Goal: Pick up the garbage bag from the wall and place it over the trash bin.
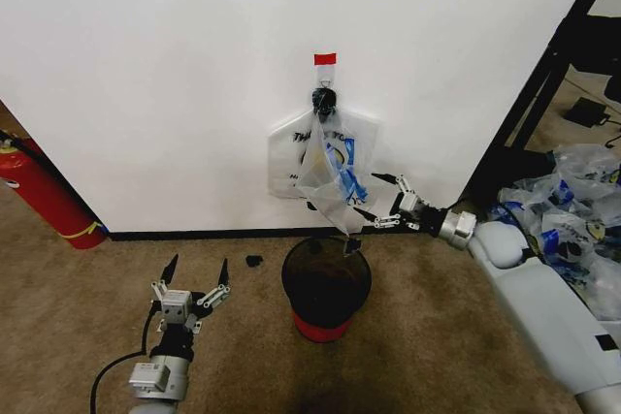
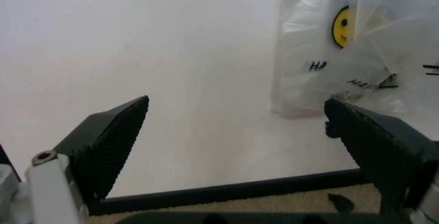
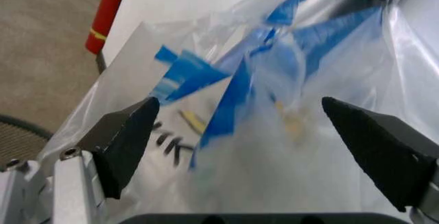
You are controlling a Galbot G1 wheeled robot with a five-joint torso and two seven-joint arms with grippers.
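1. On the far left, a red fire extinguisher leaned by the wall.
2. The left gripper was well above the carpet, left of the bin. Its fingers pointed up at the wall and were spread wide, holding nothing. The bag was well off to its right side.
3. In the middle, the bag hung on the wall from a small hook under a strip of red tape. It hung long and straight down. Its bottom end was just above the bin.
4. The bin stood on the floor by the wall, right under the bag.
5. The right gripper was at the bag's lower right edge. Its arm reached in low from the right, almost flat. It was much nearer to the bag than the left one.
6. In the right wrist view, the right gripper's fingers were wide open, with the bag's soft plastic bunched between them. They had not closed on it, so I think the grab was not done yet.
7. On the far right, a heap of bags lay on the floor.
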